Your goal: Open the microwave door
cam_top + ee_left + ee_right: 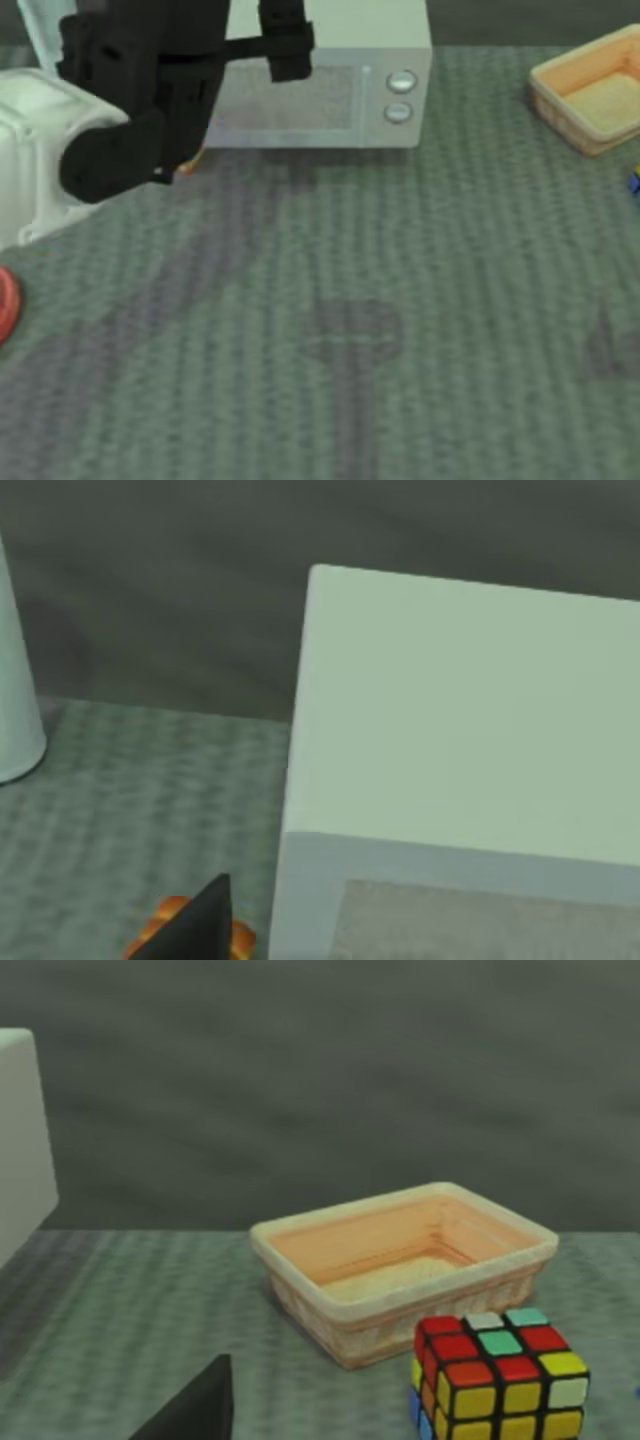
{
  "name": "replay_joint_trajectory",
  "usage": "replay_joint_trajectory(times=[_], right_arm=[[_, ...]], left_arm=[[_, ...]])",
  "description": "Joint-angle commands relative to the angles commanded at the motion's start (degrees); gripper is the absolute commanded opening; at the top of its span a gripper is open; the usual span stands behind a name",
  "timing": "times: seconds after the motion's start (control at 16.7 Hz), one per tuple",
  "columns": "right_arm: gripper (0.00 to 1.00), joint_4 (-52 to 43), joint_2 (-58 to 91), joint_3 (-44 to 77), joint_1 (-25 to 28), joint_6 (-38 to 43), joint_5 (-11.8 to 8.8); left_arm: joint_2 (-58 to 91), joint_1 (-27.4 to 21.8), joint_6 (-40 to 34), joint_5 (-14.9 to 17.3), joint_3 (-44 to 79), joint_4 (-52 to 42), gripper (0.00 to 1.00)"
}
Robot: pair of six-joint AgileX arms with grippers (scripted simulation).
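Left arm fills the top view's upper left, its pincer [285, 45] hovering over the microwave [395, 35] at the bench's far edge; grip state unclear; microwave door [290, 100] looks closed, so opening remains; right arm parked.

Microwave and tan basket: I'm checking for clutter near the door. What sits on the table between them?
Nothing: the top view shows only bare table between the microwave and the basket.

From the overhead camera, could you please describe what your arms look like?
Only the left arm shows from above: matte black, blocky segments with a white rounded cylindrical housing and a slim black bar, no markings or cables visible. Each wrist view shows just a dark wedge-shaped tip.
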Motion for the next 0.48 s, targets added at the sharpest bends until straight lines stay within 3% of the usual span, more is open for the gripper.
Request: replay_joint_trajectory(times=[0.24, 0.48], right_arm=[[1.00, 0.00, 0.00, 0.00, 0.00, 0.00, 0.00], [1.00, 0.00, 0.00, 0.00, 0.00, 0.00, 0.00]], left_arm=[[17.22, -7.23, -3.68, -6.39, 11.98, -0.68, 1.00], [26.91, -11.43, -5.49, -10.07, 18.41, -1.79, 1.00]])
